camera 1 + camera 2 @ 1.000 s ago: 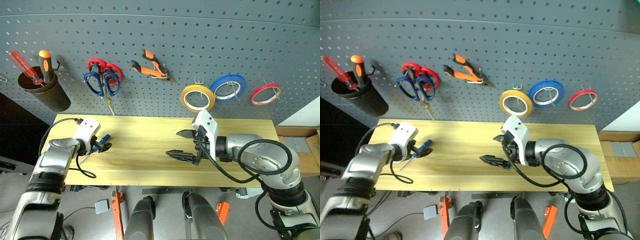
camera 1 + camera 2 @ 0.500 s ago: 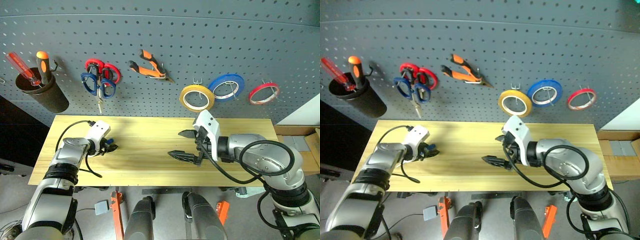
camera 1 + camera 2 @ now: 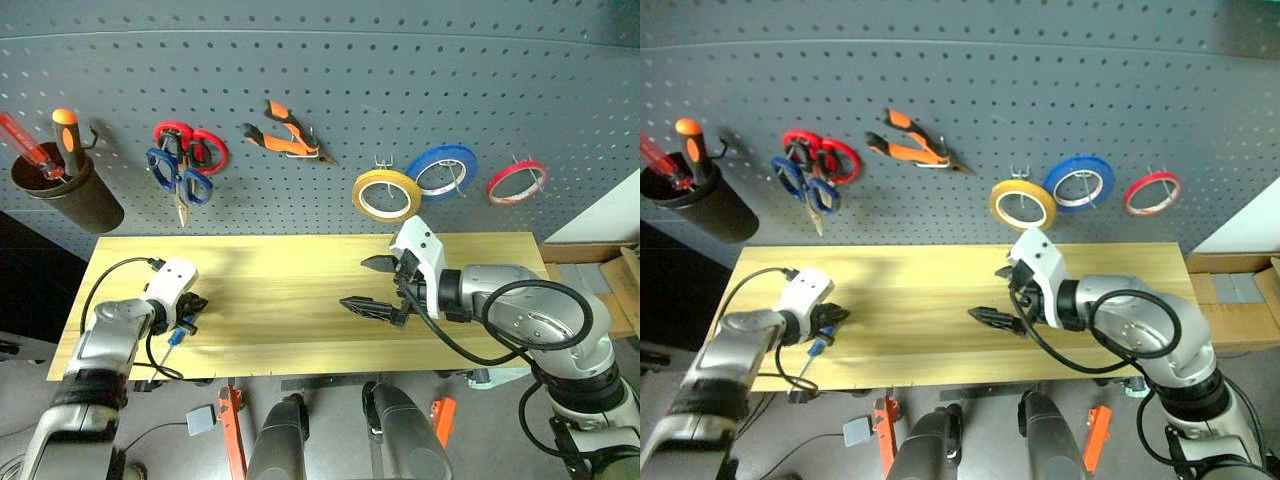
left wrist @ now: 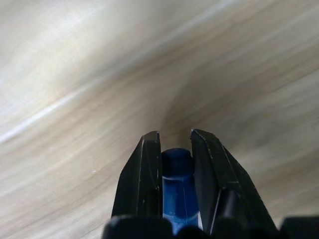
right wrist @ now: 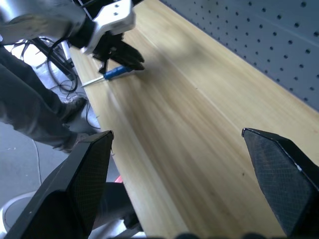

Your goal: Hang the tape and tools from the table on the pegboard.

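Screwdriver (image 4: 176,191), blue-handled, sits pinched in the left claw (image 3: 190,312) low over the surface's (image 3: 290,300) left end, gripped by the handle for carrying to the pegboard (image 3: 400,80); right claw (image 3: 378,285) hangs wide, empty.

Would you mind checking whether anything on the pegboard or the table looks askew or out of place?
Nothing stands out. The pliers, both scissors and all three tape rolls hang on the pegboard. The blue-handled screwdriver is off the board, but the left gripper has its jaws closed on the handle.
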